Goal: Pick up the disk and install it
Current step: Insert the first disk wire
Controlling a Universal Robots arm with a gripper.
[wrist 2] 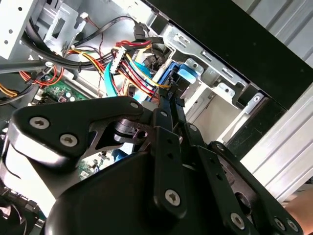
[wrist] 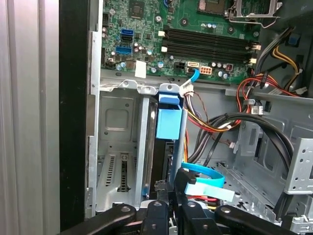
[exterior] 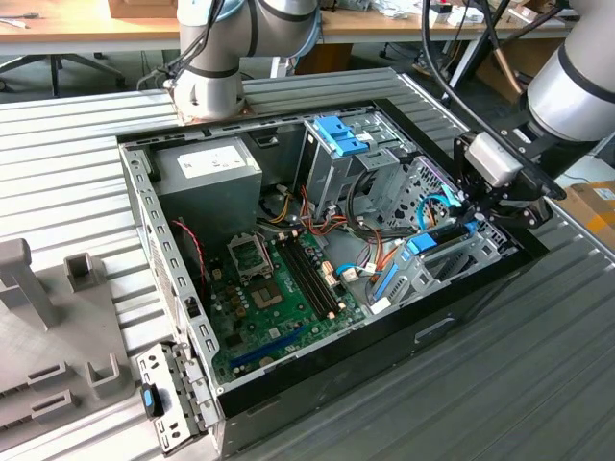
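Nearest the camera in the exterior view, a ribbed metal table [exterior: 500,384] fills the foreground, with a grey plastic fixture [exterior: 58,327] at the lower left of the frame. On the table lies an open computer case [exterior: 317,370]. A green motherboard [exterior: 279,288] covers its floor at the centre of the frame.

At the exterior view's right, just inside the case's side wall, the disk [exterior: 444,233] stands on edge in a silver drive bay [wrist: 117,147]. The first wrist view shows its blue end tab [wrist: 168,125] between the bay's metal walls, and its black body runs from there back to the fingers. The gripper [exterior: 468,213] reaches in from the right of the exterior frame, its black fingers [wrist 2: 164,142] drawn close together and pinching the disk's thin body. Bundled red, yellow and black cables [wrist: 220,122] lie beside the bay.

Farther back, a tall silver cage [exterior: 332,178] topped by a blue clip [exterior: 338,134] stands near the case's rear wall, with a grey power supply [exterior: 207,173] to its left. Behind the case, at the top of the frame, rises the arm's base [exterior: 211,82].
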